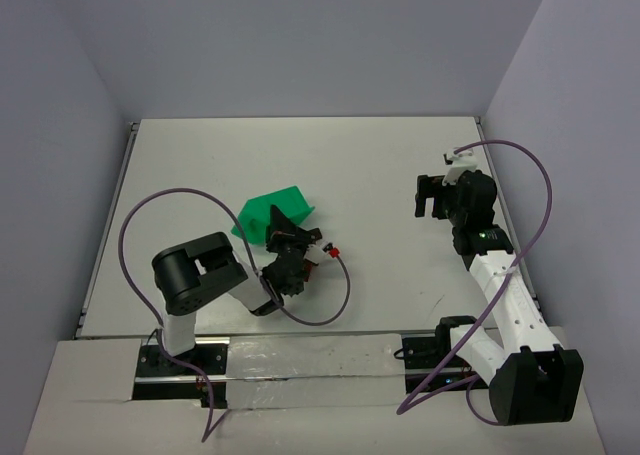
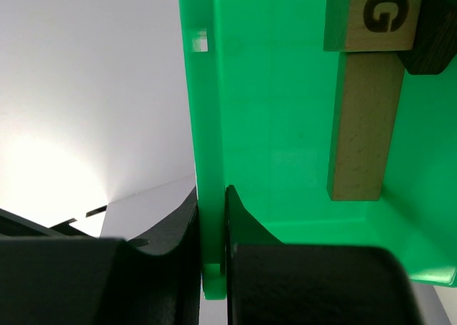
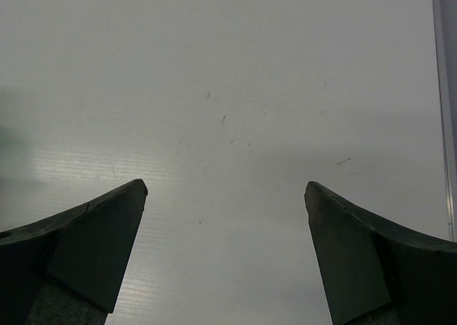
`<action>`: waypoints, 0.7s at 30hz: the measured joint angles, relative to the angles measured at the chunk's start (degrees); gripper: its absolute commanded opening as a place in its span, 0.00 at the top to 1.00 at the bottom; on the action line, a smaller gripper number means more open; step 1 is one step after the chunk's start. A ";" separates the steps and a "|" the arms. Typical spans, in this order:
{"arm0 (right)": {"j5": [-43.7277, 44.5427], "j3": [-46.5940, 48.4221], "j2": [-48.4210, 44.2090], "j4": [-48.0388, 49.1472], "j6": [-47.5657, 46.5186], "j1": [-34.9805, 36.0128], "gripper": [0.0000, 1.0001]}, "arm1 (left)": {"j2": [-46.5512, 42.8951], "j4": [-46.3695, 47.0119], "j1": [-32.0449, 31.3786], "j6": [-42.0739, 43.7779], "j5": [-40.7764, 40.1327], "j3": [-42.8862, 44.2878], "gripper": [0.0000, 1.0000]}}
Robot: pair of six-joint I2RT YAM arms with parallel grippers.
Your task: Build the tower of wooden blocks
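Green tray [image 2: 275,125] rim pinched by the folded left arm's fingers [image 2: 161,271]; outstretched right fingers [image 3: 93,246] gape open.

A white table [image 1: 300,155] fills the enclosure, matte and faintly scuffed. Behind the table stands a plain, pale lilac-grey back wall [image 1: 300,45]. A left wall [image 1: 50,125] and a right wall [image 1: 585,85] of the same colour rise along the table's sides. At the table's near edge lies a white board [image 1: 85,395] with a shiny metal rail [image 1: 300,370]. The light is soft and even, leaving a dull sheen [image 3: 178,175] on the table.
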 measured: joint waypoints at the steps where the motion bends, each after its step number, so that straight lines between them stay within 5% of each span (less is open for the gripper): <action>1: -0.03 0.00 -0.01 0.00 -0.03 0.00 0.00 | -0.59 -0.01 0.63 0.01 0.94 -0.70 1.00; 21: -0.88 0.28 0.28 -0.58 -0.01 -0.04 0.00 | -1.17 -0.61 1.32 0.74 4.81 -0.79 1.00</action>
